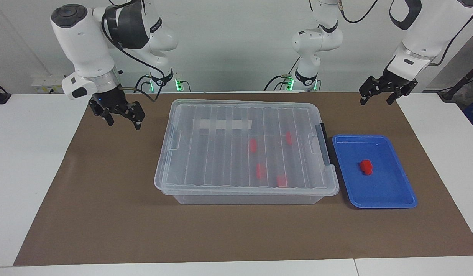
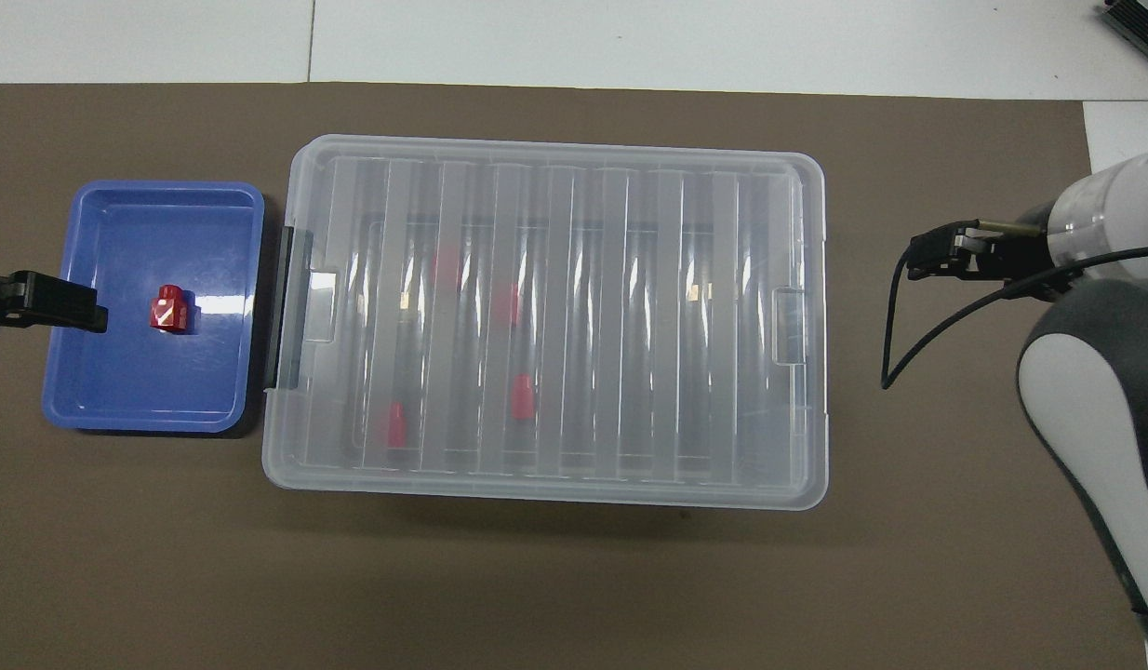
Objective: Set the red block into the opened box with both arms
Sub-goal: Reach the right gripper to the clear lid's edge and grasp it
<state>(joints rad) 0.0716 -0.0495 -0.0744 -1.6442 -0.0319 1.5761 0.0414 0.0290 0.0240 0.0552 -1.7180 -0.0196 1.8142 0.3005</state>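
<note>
The box (image 1: 246, 149) sits mid-mat with its lid on, four red blocks visible inside. Beside the box, toward the left arm's end, the tray (image 1: 390, 199) holds the red block (image 1: 366, 167). The right gripper (image 1: 122, 119), released and empty, hangs over the mat near the box's other end. The left gripper (image 1: 376, 99), also released and empty, waits over the mat's edge, level with the tray's middle.

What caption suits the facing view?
Two open grippers, right and left, hang above a lidded box; one red block waits in the blue tray.
</note>
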